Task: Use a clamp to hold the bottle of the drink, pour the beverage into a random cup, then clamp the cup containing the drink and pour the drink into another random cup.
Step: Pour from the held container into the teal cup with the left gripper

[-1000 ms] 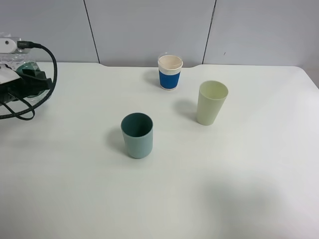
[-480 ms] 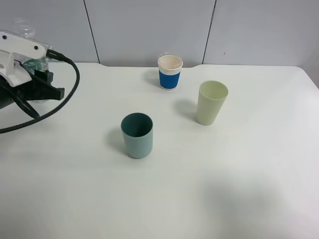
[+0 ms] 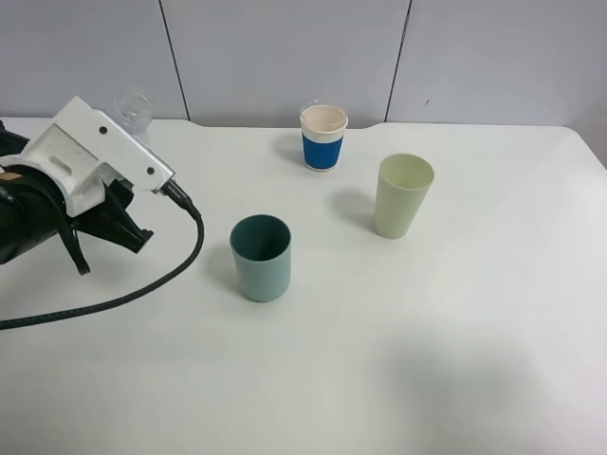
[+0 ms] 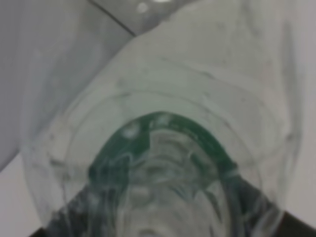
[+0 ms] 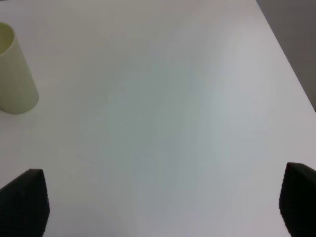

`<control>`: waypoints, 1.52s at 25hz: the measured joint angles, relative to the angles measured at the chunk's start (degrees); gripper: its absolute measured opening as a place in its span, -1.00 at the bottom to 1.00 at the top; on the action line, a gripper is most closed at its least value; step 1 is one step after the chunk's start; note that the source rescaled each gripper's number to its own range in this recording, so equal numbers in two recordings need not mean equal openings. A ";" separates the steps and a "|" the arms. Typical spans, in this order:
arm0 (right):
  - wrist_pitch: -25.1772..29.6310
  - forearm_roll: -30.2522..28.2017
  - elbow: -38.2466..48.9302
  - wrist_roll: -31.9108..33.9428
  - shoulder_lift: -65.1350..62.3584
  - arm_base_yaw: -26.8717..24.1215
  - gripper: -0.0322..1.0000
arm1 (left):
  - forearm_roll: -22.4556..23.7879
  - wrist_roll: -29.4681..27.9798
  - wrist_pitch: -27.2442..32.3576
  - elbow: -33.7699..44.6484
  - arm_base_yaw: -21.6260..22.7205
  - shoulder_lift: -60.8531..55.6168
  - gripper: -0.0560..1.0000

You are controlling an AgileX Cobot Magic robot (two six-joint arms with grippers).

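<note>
Three cups: teal cylindrical plastic (image 3: 261, 258), pale-green tapered plastic (image 3: 402, 196), blue-sleeved paper (image 3: 324, 138). Left end effector (image 3: 101, 172) clamps one clear plastic bottle (image 4: 163, 148); right end effector (image 5: 158, 207) apart

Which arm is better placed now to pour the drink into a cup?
Left. The left hand is shut on the bottle, near the teal cup. The right hand is open and empty, with only the green cup in its view.

Overhead and right-wrist views share the pale green cup (image 3: 404, 194).

Bright even light, soft shadows; the bottle (image 4: 163, 148) looks blurred.
</note>
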 joint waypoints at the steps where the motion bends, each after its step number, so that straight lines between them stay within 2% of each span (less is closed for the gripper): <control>1: 0.00 0.00 0.00 0.00 0.00 0.00 0.55 | -1.67 1.80 -0.76 -0.09 -0.71 0.00 -0.89; 5: 0.00 0.00 0.00 0.00 0.00 0.00 0.55 | -7.14 9.05 -1.96 -1.74 -2.45 0.00 -0.89; 13: 0.00 0.00 0.00 0.00 0.00 0.00 0.55 | -14.21 22.87 -4.21 -6.65 -5.75 3.33 -0.89; 21: 0.00 0.00 0.00 0.00 0.00 0.00 0.55 | -18.71 32.95 -5.27 -10.49 -10.06 8.94 -0.89; 29: 0.00 0.00 0.00 0.00 0.00 0.00 0.55 | -20.40 39.88 -5.70 -10.56 -13.13 13.19 -0.89; 38: 0.00 0.00 0.00 0.00 0.00 0.00 0.55 | -19.24 40.49 -6.57 -10.61 -13.26 15.97 -0.89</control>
